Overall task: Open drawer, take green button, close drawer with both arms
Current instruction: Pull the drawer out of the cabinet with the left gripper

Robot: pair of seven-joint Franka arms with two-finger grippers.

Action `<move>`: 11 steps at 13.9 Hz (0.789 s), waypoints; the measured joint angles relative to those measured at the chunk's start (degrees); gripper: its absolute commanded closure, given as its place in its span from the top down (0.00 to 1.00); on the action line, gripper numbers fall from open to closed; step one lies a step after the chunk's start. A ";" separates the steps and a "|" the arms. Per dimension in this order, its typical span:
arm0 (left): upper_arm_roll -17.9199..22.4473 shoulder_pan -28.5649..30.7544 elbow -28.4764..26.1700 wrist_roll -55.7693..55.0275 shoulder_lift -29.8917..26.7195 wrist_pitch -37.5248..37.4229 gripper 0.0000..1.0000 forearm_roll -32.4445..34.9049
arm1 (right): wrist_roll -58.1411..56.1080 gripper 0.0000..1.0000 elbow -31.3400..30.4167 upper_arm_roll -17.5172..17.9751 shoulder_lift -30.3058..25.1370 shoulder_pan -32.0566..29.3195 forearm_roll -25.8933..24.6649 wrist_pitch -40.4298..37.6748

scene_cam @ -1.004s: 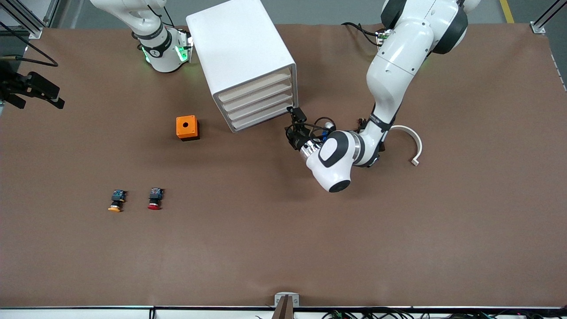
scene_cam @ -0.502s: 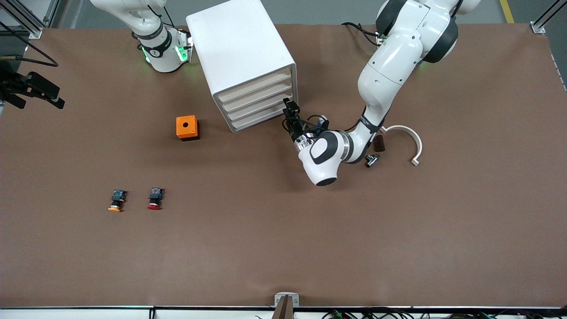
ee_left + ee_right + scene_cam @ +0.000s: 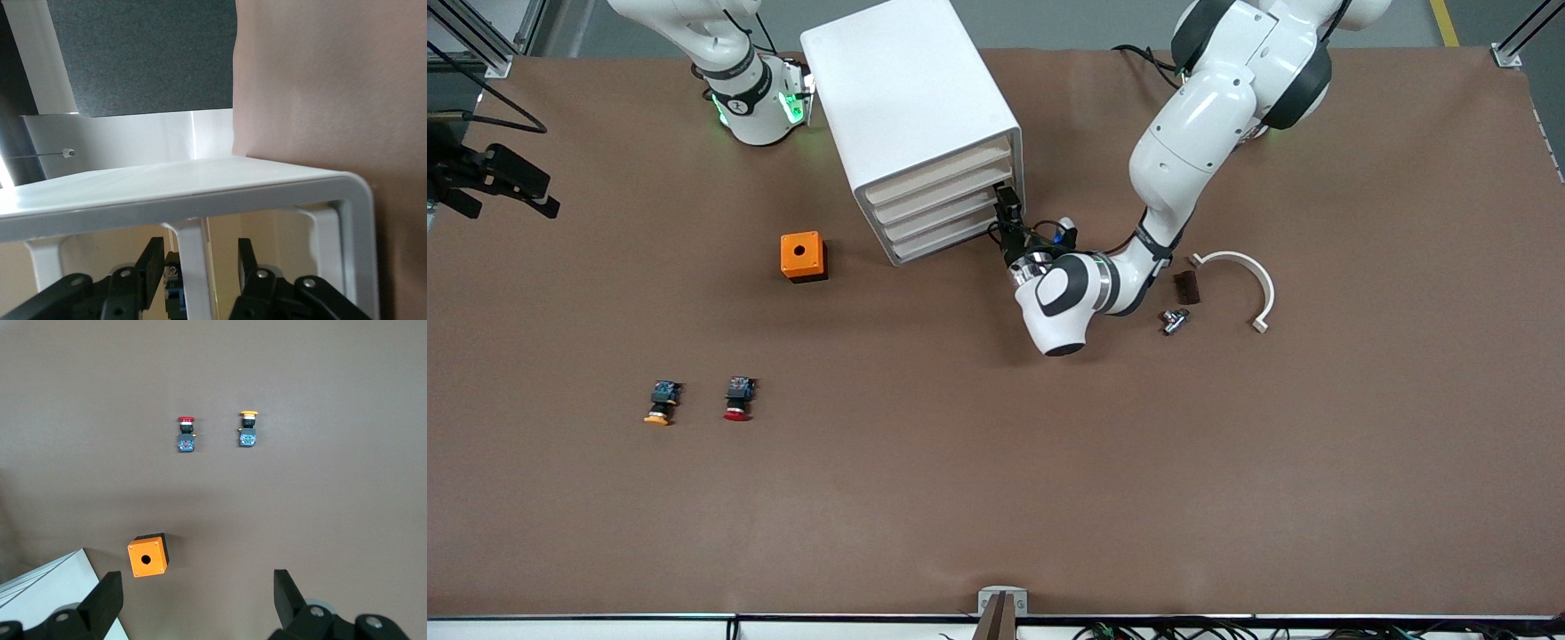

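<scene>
Over the last second the left hand (image 3: 1003,206) had swung in from the desk (image 3: 996,480) to the drawer cabinet (image 3: 911,124), its open fingers (image 3: 155,261) astride a drawer's handle lip, gripping nothing. The drawers looked shut and the green button was nowhere visible. The right hand (image 3: 193,600) waited open high over the table, with red-capped (image 3: 737,399) and yellow-capped (image 3: 661,402) buttons well clear.

cabinet (image 3: 911,107): white, beige drawer fronts
box (image 3: 802,256): orange, black hole
buttons: red cap (image 3: 736,415), yellow cap (image 3: 656,420), blue rears
table (image 3: 996,480): brown
arms: white, black joints
</scene>
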 measured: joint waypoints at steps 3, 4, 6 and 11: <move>-0.01 -0.87 0.00 -0.04 0.01 -0.01 0.26 -0.83 | 0.00 1.00 0.00 0.00 0.00 0.01 0.00 0.00; -0.01 -1.00 0.00 -0.04 0.01 -0.03 0.22 -0.85 | 0.00 1.00 0.00 0.00 0.00 0.01 0.00 0.00; 0.00 -1.09 0.00 -0.05 0.01 -0.02 0.15 -0.85 | 0.00 1.00 0.00 0.00 0.00 0.01 0.00 0.00; 0.06 -1.09 0.01 -0.32 0.02 0.05 0.11 -0.85 | 0.00 1.00 0.00 0.00 0.00 0.01 0.00 0.00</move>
